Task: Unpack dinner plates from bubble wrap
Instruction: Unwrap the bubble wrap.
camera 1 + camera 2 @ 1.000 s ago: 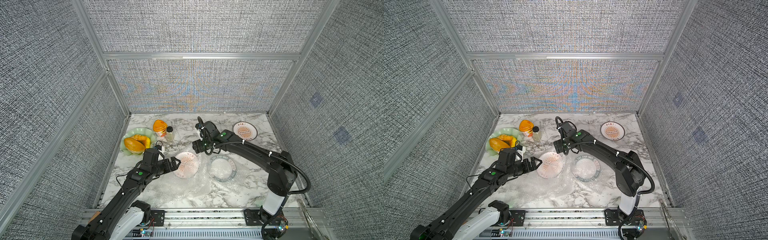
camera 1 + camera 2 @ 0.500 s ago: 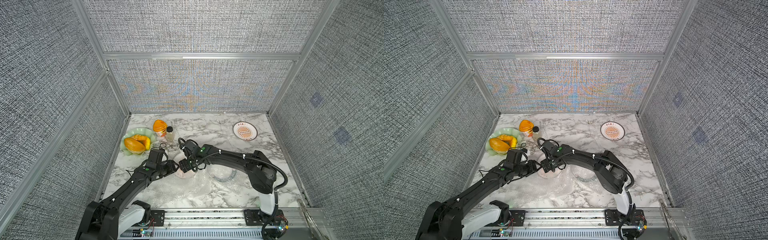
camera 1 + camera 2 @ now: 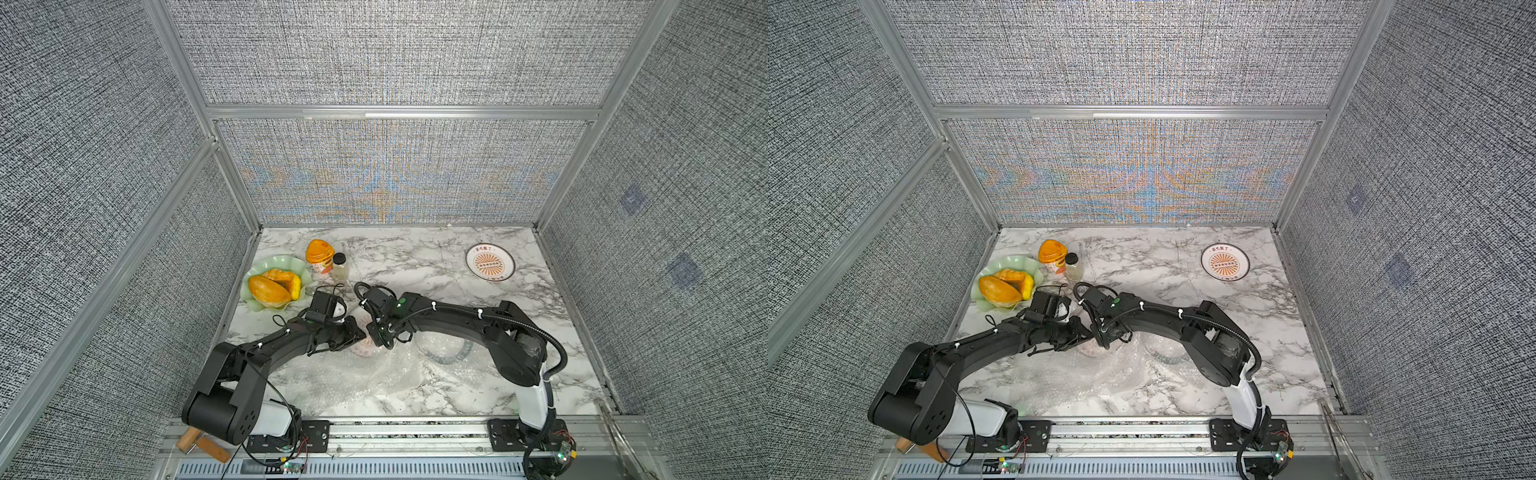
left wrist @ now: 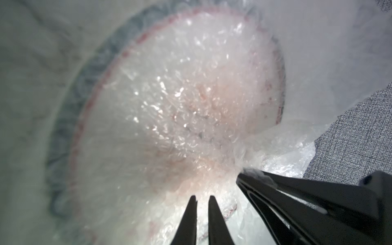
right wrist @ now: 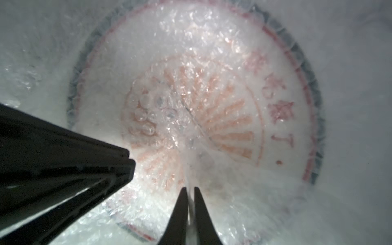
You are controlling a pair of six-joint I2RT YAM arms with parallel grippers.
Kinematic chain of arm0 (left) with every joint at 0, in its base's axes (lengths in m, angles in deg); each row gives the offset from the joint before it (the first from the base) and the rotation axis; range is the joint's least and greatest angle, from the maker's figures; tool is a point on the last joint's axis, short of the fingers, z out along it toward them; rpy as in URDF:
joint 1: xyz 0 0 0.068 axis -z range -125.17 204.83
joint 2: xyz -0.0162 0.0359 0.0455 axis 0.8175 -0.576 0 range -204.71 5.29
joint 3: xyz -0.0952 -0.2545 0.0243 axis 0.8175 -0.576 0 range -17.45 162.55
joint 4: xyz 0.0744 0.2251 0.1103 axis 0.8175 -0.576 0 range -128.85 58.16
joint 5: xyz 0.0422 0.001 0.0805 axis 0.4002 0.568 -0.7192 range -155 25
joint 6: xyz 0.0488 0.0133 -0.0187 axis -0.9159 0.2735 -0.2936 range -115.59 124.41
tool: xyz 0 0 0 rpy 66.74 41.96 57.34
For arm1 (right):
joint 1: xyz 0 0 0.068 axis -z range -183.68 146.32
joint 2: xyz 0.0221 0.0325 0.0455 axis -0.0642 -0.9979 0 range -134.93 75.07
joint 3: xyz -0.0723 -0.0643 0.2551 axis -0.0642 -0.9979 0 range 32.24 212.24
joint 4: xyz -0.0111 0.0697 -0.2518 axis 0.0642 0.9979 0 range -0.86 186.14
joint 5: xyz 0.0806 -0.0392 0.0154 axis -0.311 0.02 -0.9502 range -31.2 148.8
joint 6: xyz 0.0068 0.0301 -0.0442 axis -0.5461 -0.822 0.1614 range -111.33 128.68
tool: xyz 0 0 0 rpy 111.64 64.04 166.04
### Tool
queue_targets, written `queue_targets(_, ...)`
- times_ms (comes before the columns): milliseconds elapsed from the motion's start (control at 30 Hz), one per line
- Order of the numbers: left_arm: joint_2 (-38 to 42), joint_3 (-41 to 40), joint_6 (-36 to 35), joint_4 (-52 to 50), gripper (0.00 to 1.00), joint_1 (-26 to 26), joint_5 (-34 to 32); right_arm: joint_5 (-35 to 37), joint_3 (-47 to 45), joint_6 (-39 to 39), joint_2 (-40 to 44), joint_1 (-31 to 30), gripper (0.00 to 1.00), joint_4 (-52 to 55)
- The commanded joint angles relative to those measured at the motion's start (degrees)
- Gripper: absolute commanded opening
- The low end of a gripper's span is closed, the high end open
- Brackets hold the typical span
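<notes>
Left hand point(image 4: 202, 199) and right hand point(image 5: 191, 189), side by side, each pinch a fold of light, limp bubble wrap point(image 4: 169, 95) over the fragile sunburst dinner plate point(image 5: 224, 118) just beneath them; loose film, not rim, seems the safer hold.

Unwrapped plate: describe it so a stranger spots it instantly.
On the marble table, look to the far right corner. The unwrapped plate lies there alone; unlike the wrapped plates nearer the front, no bubble wrap clouds its orange sunburst centre.
</notes>
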Motion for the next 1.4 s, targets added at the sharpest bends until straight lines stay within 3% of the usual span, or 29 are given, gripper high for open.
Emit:
queue_targets(0, -1.56, 0.44, -0.4, 2.35, 0.15, 1.64, 2.05, 1.09, 0.33, -0.58, 0.29, 0.15, 0.04, 0.38)
queue_targets(500, -5.07, 0.08, 1.71, 7.83, 0.15, 4.64, 3.46, -0.41, -0.98, -0.68, 0.73, 0.43, 0.0, -0.58)
queue_targets(1033, -7.51, -5.01, 1.36, 6.59, 0.12, 4.65, -1.93, -1.09, -2.69, -0.93, 2.61, 0.43, 0.0, -2.51)
queue_targets(1367, -4.56, -7.35, 2.24, 5.47, 0.12, 4.65, -4.44, 0.27, -3.22, -1.11, 6.02, 0.43, 0.0, -2.77)
